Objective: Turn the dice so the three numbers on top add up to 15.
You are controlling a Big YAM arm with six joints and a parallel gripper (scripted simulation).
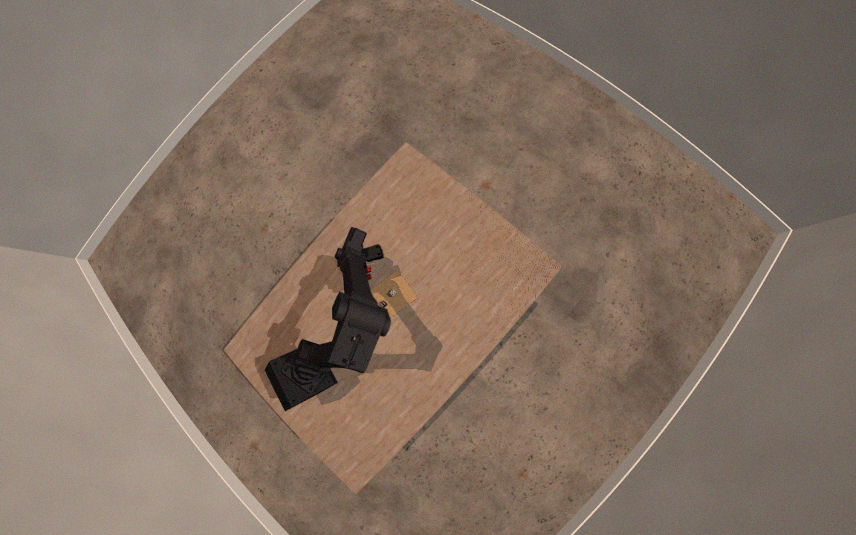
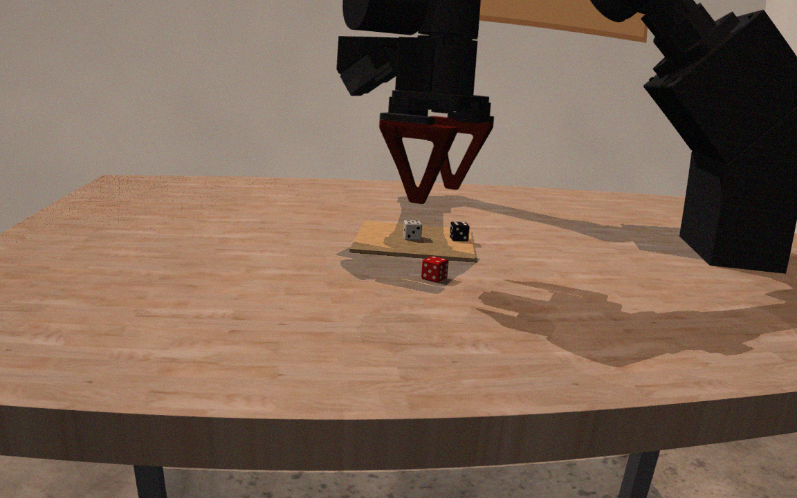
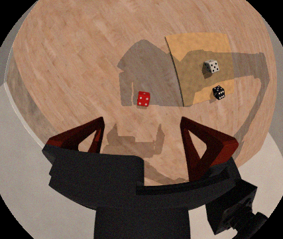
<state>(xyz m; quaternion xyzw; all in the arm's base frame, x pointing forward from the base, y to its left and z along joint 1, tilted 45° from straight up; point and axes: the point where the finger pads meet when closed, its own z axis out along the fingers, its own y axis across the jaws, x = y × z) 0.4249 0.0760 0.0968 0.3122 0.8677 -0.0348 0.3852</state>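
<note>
A small tan mat [image 2: 414,241] lies flat on the wooden table. A white die [image 2: 412,229] and a black die [image 2: 459,231] sit on the mat. A red die [image 2: 434,268] sits on the bare table just in front of the mat's near edge. My gripper [image 2: 432,185], with dark red fingers, is open and empty and hangs well above the mat and the dice. In the wrist view the red die [image 3: 143,98] lies left of the mat [image 3: 201,68], with the white die [image 3: 211,66] and the black die [image 3: 218,92] on it. The open fingers frame the bottom of that view.
The arm's black base and upper link [image 2: 739,148] stand at the right rear of the table. The arm's shadow falls across the mat and the table to the right. From above, the arm [image 1: 351,305] covers part of the mat [image 1: 397,293].
</note>
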